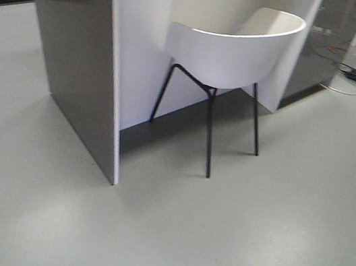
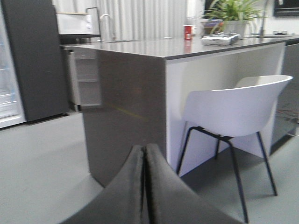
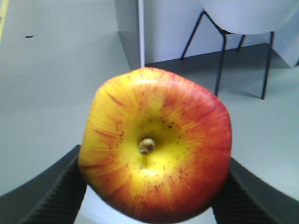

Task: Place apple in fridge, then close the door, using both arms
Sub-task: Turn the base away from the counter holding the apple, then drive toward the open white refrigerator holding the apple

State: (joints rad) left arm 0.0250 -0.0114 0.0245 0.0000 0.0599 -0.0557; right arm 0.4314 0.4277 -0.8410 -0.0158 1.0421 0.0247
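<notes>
The grey floor is lying open and bare across the whole near side of the front view, giving wide room ahead of the table. The table is standing as a long block with a dark grey end wall, a white inner panel and a sharp vertical corner edge coming down to the floor. In the left wrist view a strip of the fridge, white and shelved inside, is showing at the far left frame edge, well apart from the table across open floor, with a dark grey panel just beside it. A white shell chair on thin black legs is sitting tucked under the table's overhang. The apple, red with yellow streaks, is filling the right wrist view stem end toward the camera, and it is peeking in as a red sliver at the right edge of the front view. The right fingers are clamping it from both sides. The left fingers are pressing together, holding nothing. A red can is standing on the tabletop.
</notes>
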